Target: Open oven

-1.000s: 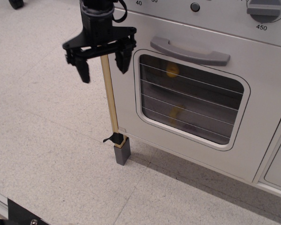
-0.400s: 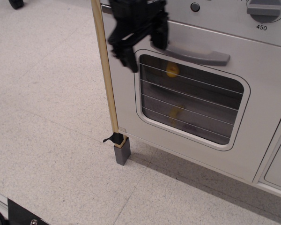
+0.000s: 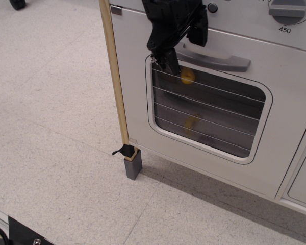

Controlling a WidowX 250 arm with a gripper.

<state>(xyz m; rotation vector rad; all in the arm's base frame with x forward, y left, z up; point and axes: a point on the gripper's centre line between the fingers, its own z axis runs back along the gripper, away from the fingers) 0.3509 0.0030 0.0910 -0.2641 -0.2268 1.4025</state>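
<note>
The white toy oven (image 3: 219, 153) fills the right half of the view, its door closed. The door has a grey bar handle (image 3: 217, 57) above a rounded window (image 3: 209, 109) crossed by wire lines, with yellow shapes behind the glass. A grey dial (image 3: 288, 11) and temperature numbers sit above. My black gripper (image 3: 183, 46) is open and empty in front of the handle's left end. One finger (image 3: 168, 60) hangs below the handle over the window's top left corner; the other finger (image 3: 198, 31) is above the handle.
A thin wooden post (image 3: 115, 81) runs down the oven's left edge to a grey foot block (image 3: 133, 166). Speckled grey floor (image 3: 51, 127) spreads to the left and front. A plain white cabinet panel (image 3: 303, 176) adjoins the oven at right.
My gripper has moved right from beside the wooden post to the left end of the door handle and has turned, one finger above and one below the handle. The door has stayed closed.
</note>
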